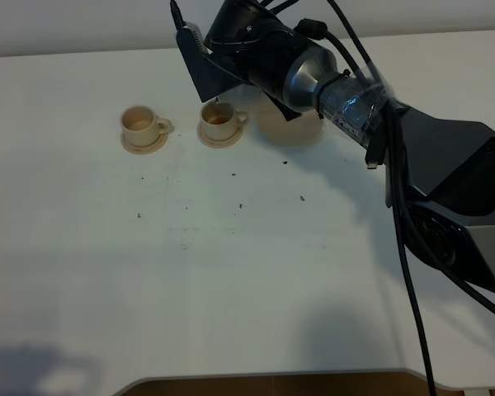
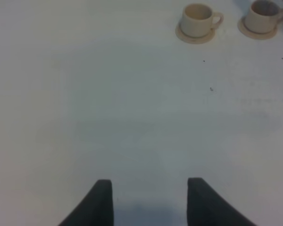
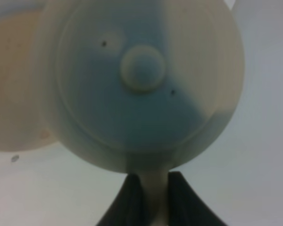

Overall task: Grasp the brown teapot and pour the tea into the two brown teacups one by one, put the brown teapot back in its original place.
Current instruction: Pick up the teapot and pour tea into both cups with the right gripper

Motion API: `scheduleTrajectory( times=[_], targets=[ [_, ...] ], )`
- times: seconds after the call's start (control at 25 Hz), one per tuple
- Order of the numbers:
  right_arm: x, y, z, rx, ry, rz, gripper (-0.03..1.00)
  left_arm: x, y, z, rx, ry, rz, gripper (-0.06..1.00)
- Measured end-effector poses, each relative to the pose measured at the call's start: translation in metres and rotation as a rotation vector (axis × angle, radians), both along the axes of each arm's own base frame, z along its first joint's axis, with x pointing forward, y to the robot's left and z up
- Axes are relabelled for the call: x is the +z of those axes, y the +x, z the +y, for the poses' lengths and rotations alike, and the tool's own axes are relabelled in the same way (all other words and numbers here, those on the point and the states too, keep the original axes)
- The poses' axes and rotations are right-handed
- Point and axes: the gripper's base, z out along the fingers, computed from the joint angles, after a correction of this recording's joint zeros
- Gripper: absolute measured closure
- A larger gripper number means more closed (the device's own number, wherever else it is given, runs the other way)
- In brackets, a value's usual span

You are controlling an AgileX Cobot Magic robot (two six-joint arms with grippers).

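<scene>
The brown teapot [image 3: 142, 94] fills the right wrist view from above, knobbed lid toward the camera. My right gripper [image 3: 154, 178] is shut on its loop handle. In the high view the right arm reaches across to the back middle and hides most of the teapot, which hangs just above the right teacup [image 1: 219, 122]. That cup holds brown liquid. The left teacup [image 1: 140, 124] stands on its saucer beside it. The wide saucer [image 1: 290, 130] of the original place lies bare behind the arm. My left gripper [image 2: 151, 202] is open over bare table, far from both teacups [image 2: 198, 20].
Small dark specks [image 1: 241, 205] are scattered on the white table [image 1: 231, 280] in front of the cups. The right arm's body and cables [image 1: 412, 214] cross the right side. The table's front edge [image 1: 272, 375] runs along the bottom.
</scene>
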Motion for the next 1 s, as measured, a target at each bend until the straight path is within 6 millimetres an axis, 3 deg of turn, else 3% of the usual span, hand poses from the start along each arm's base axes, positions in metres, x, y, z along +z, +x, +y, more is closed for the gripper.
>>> scheduleTrajectory(
  times=[1.0],
  targets=[
    [0.0033, 0.0038, 0.0017, 0.127, -0.097, -0.036, 0.84, 0.0, 0.0, 0.0, 0.0, 0.0, 0.0, 0.58]
  ],
)
